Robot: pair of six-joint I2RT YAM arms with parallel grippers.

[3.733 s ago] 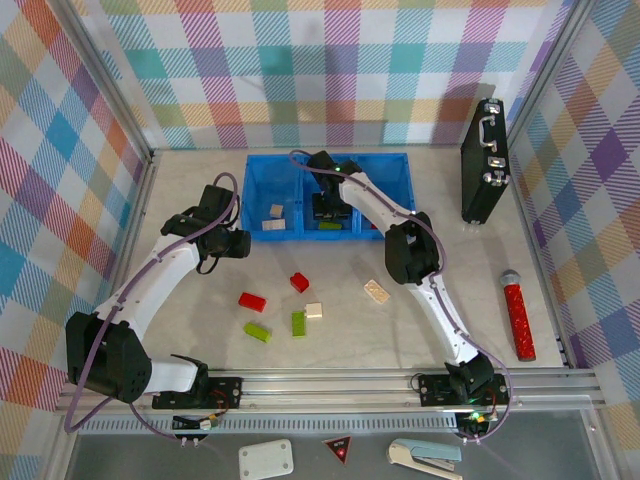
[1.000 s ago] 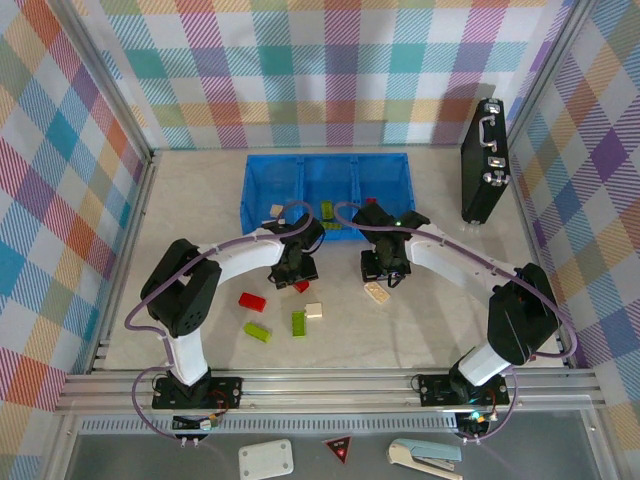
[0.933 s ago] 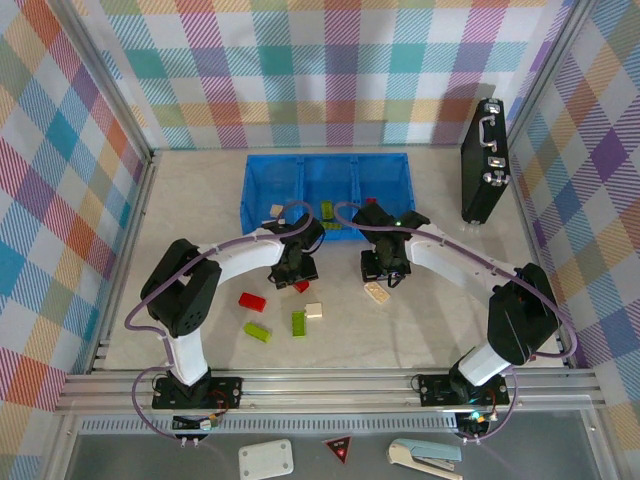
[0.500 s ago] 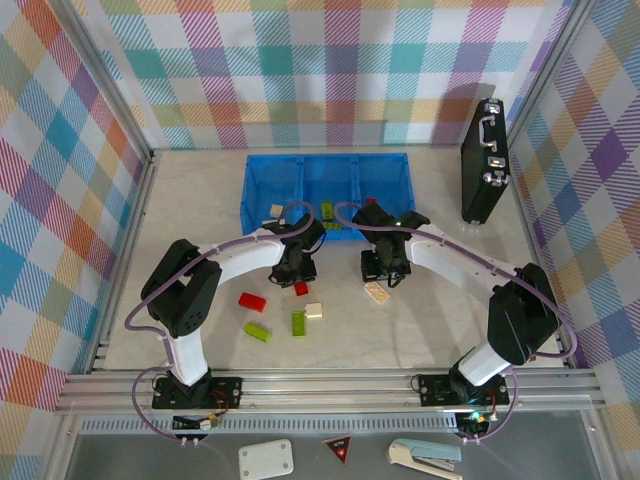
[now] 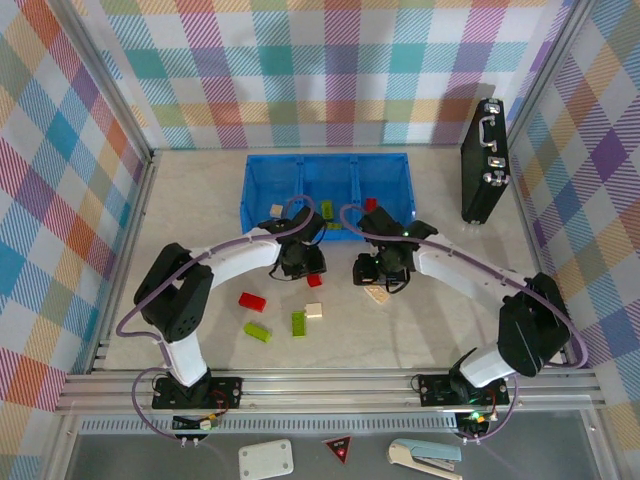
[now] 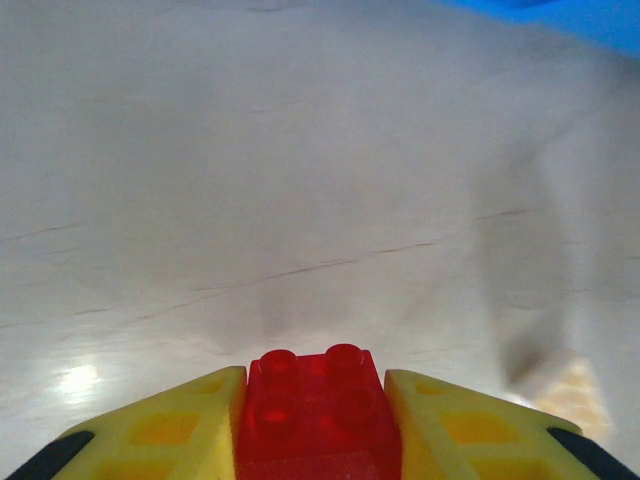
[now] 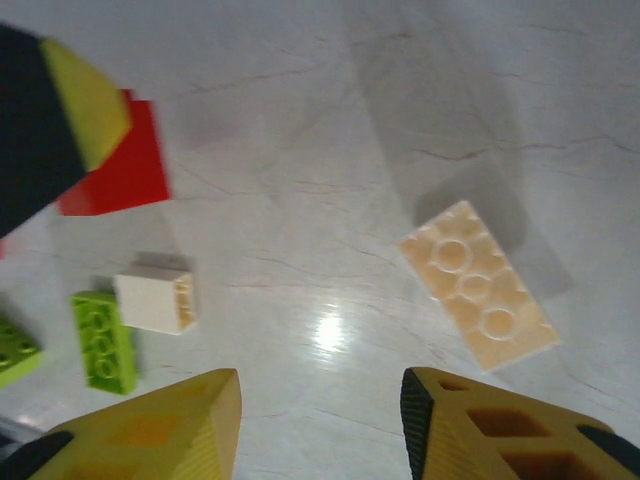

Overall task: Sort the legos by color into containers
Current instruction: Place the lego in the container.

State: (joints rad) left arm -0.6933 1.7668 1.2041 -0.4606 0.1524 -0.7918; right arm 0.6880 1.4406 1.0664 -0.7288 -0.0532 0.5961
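Tabletop [image 7: 300, 150]: beige lego [image 7: 478, 285] lies diagonal; red lego [image 6: 318, 415] gripped.

red lego [image 6: 318, 415] btm off-frame

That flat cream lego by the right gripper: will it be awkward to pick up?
The cream lego is probably rigid and light: a small moulded piece. It lies flat on the glossy table, so a pinch may skid it instead of catching its edges. Rolling seems unlikely.
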